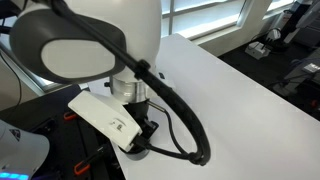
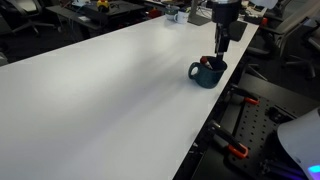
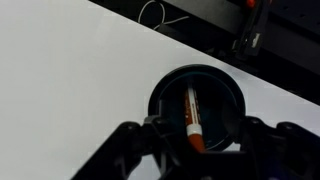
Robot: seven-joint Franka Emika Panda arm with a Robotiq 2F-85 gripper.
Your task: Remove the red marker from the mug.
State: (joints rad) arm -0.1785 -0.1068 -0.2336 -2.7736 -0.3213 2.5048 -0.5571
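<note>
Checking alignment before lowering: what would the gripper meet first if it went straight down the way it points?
Likely the red marker inside the mug; the gripper hangs over its opening, though a finger might catch the rim.

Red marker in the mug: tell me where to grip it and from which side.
Take the red marker by its raised end, from above: it leans inside the mug, whose wall blocks side approaches. Close the claw across its shaft.

white rounded arm (image 1: 105,22), grey oval cap (image 1: 72,55), black looping cable (image 1: 184,112), black hand (image 3: 200,130).
</note>
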